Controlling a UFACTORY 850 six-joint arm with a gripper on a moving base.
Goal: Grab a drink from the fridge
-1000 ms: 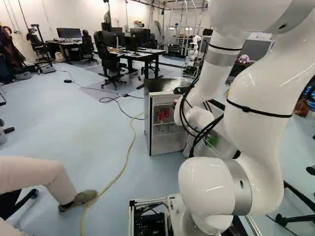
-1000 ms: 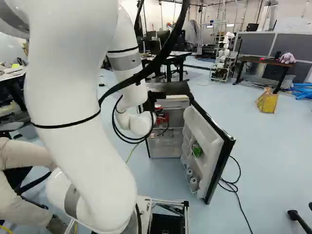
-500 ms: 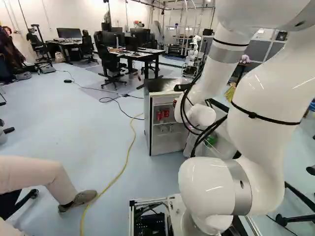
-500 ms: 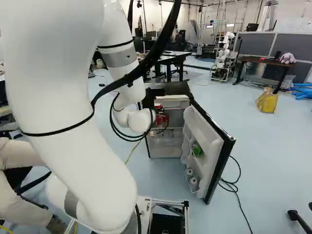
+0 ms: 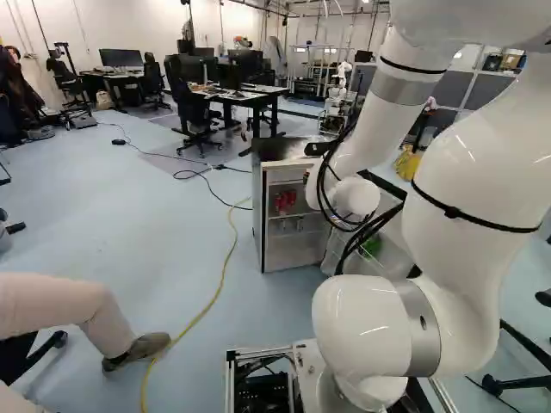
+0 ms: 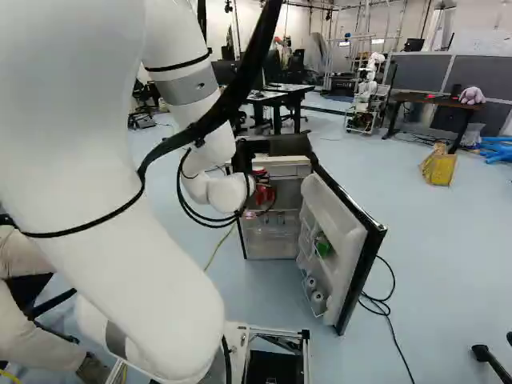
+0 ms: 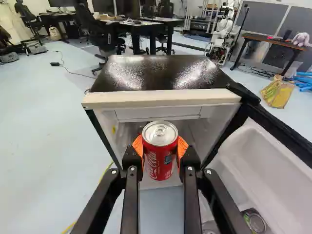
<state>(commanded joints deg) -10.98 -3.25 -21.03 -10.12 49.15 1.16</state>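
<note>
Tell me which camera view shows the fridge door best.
The right base view: the open door shows there nearly whole, its inner side and edge clear of the arm. In the left base view the arm covers much of it. The wrist view shows only part of its inner side, from above.

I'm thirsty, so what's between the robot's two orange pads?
A red drink can, with its silver top showing and both orange pads pressed against its sides. The wrist view shows it.
</note>
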